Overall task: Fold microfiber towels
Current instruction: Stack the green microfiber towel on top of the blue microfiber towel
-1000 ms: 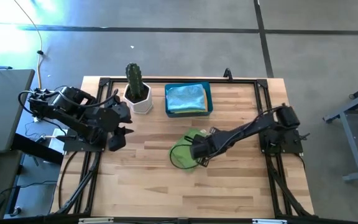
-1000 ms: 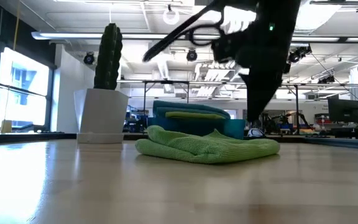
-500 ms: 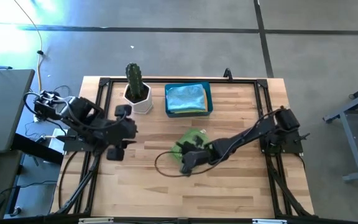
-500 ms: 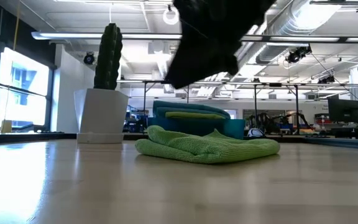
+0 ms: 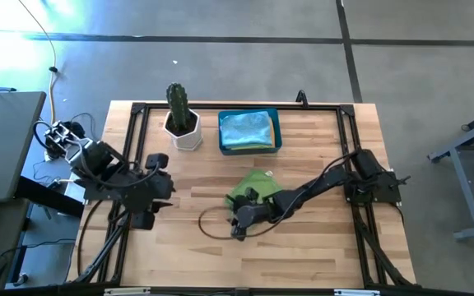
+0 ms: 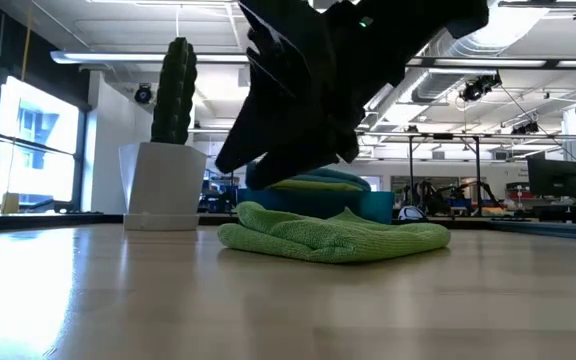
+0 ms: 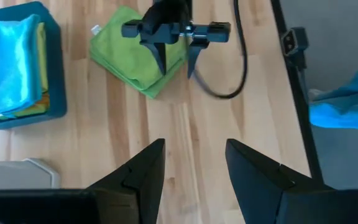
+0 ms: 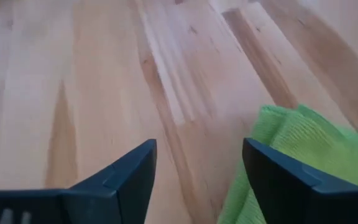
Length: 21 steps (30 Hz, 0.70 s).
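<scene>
Hovering beside lime green towel (image 5: 249, 188), right gripper (image 5: 237, 228) open, empty, left gripper (image 7: 191, 163) open.

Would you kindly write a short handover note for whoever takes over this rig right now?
Right gripper: open, empty, above the wooden table by the near edge of the folded lime green microfiber towel.
Left gripper: open, empty, over the table's left side, aimed toward that towel.
Blue plastic bin at the back holds a light blue cloth on top, with yellow beneath it in the left wrist view.
White-potted cactus stands left of the bin.
Done: the green towel lies folded mid-table.
Left: the rest of the towels; I cannot tell how many the bin holds.
</scene>
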### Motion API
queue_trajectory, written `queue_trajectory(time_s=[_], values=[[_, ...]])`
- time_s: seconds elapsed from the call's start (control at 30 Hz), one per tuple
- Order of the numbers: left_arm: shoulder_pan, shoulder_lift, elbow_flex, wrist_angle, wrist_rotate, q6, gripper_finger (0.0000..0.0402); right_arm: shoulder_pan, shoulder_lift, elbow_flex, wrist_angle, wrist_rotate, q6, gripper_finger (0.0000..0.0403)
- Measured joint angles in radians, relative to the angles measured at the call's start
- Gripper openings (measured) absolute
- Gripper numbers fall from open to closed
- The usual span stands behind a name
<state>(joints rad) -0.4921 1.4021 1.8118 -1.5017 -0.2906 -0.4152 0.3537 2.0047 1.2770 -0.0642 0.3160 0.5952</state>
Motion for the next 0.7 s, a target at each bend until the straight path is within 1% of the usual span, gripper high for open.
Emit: queue_trajectory(time_s=[0.1, 0.17, 0.2, 0.33, 0.5, 0.7], values=[[-0.032, 0.000, 0.000, 0.000, 0.000, -0.029, 0.0158, 0.022, 0.015, 0.001, -0.016, 0.062, -0.126, 0.0237], [-0.050, 0.000, 0.000, 0.001, -0.001, -0.060, 0.0158, 0.034, 0.027, 0.001, -0.015, 0.113, -0.158, 0.0238], [-0.059, 0.000, 0.000, 0.001, -0.002, -0.078, 0.0158, 0.039, 0.031, 0.001, -0.021, 0.132, -0.155, 0.0238], [-0.094, 0.000, 0.000, 0.002, -0.006, -0.133, 0.0158, 0.043, 0.054, 0.001, -0.032, 0.151, -0.099, 0.0236], [-0.127, 0.000, 0.000, 0.002, -0.012, -0.166, 0.0158, 0.047, 0.071, 0.001, -0.041, 0.187, -0.105, 0.0236], [-0.140, 0.000, 0.000, 0.002, -0.025, -0.195, 0.0158, 0.049, 0.075, 0.001, -0.079, 0.195, -0.099, 0.0236]])
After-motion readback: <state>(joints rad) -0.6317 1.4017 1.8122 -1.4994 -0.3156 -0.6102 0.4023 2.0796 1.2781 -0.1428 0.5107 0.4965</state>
